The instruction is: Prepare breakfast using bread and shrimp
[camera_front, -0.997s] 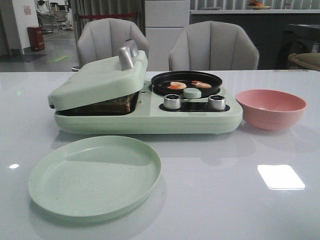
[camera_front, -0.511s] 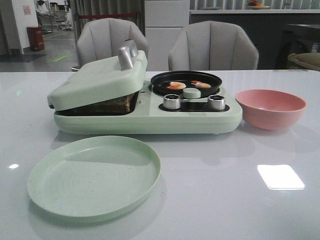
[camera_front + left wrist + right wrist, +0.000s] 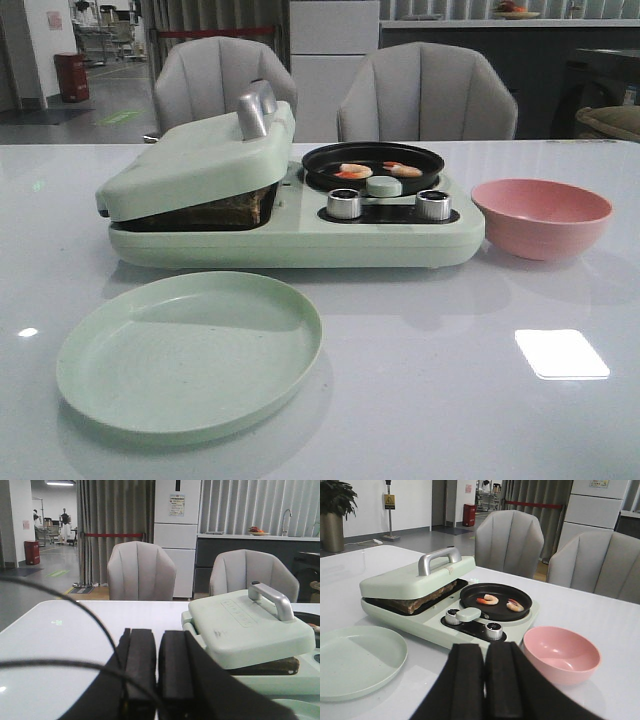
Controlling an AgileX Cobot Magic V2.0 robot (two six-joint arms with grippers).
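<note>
The bread [image 3: 238,208] shows only as a dark brown edge under the nearly closed pale green lid [image 3: 195,160] of the breakfast maker [image 3: 300,240]; the same bread edge [image 3: 422,600] appears in the right wrist view. Two shrimp [image 3: 355,171] [image 3: 403,169] lie in the black round pan [image 3: 373,157] on the maker's right half. Neither gripper appears in the front view. My left gripper [image 3: 157,635] is shut and empty, back from the maker's left end. My right gripper [image 3: 486,650] is shut and empty, in front of the knobs [image 3: 493,628] and apart from them.
An empty pale green plate [image 3: 190,350] lies in front of the maker on the left. An empty pink bowl [image 3: 542,215] stands right of the maker. Two grey chairs [image 3: 425,90] stand behind the table's far edge.
</note>
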